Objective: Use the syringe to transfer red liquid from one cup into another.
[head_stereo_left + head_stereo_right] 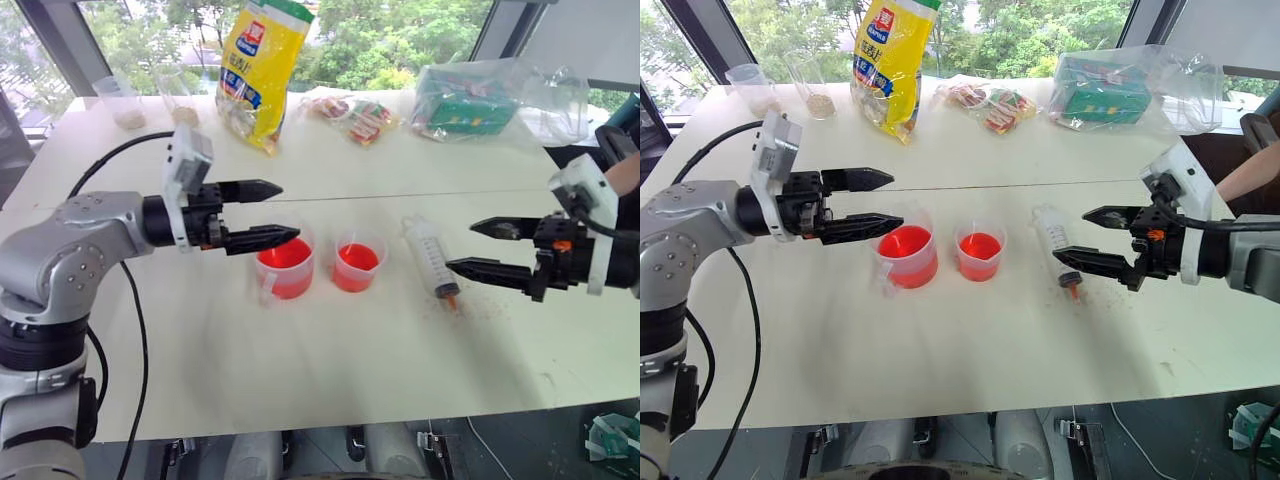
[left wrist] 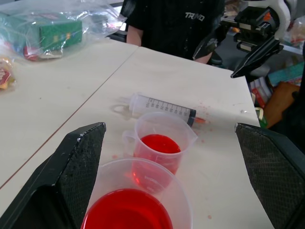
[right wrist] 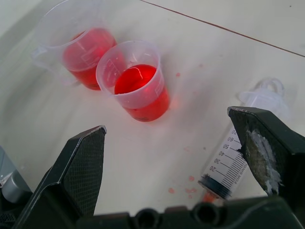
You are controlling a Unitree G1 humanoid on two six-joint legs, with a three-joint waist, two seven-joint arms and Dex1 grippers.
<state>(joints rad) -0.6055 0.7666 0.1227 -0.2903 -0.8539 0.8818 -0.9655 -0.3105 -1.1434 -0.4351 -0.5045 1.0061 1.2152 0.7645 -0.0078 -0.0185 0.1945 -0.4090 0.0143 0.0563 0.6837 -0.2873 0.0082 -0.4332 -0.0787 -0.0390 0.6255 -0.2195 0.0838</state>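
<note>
Both grippers, left (image 1: 262,213) and right (image 1: 480,247), have fingers wide apart, empty. The right should probably straddle the syringe (image 1: 431,257) mid-barrel, lying on the surface (image 1: 300,370).

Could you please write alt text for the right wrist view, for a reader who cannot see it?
Open right gripper hovers above a white table, where the syringe lies flat with red drips by its tip. Beyond stand the smaller cup and handled beaker, both holding red liquid.
</note>
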